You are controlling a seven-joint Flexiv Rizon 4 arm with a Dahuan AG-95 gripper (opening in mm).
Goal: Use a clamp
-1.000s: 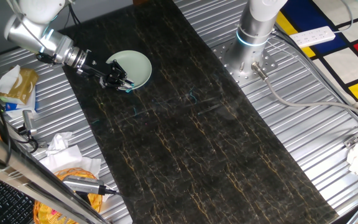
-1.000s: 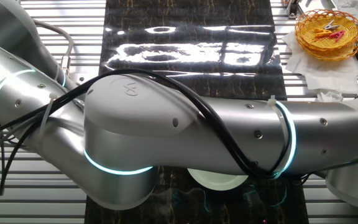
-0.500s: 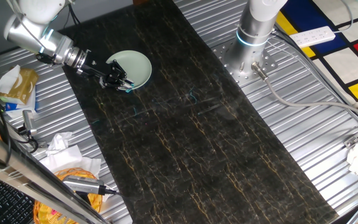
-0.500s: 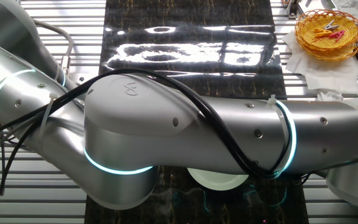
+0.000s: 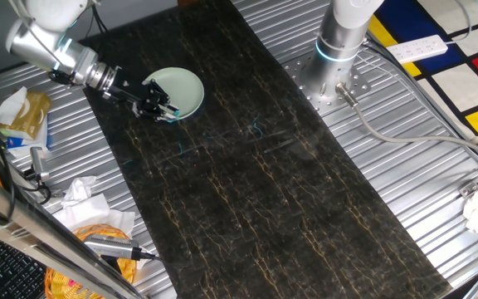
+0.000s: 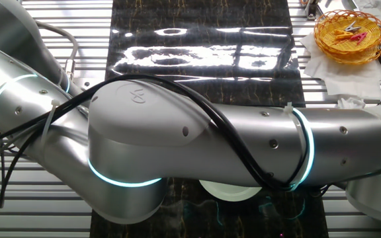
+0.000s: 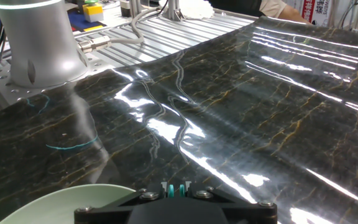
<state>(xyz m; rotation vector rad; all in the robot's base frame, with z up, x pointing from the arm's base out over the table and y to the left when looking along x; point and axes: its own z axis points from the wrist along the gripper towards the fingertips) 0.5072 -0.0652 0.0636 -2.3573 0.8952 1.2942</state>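
My gripper (image 5: 167, 112) was low over the counter (image 5: 289, 199), right at the near edge of the green plate (image 5: 181, 87). The plate sat on the dark, shiny counter, and my arm reached over to it from the side.

The little teal finger pads were at the tip of my gripper, just at the rim of the plate. In the hand view I could see a bit of teal (image 7: 174, 189) poking out in front of my black hand, with the pale plate (image 7: 61, 202) curving below and to one side of it. I could see no clamp in my gripper; the teal bit was part of my own fingers.

I think I held my gripper there because the rim of the plate is a thin edge that my fingers can bite onto. The plate could slide if I pushed it sideways.

From the other side my big silver arm (image 6: 243, 158) hid almost all of the plate (image 6: 230, 192).
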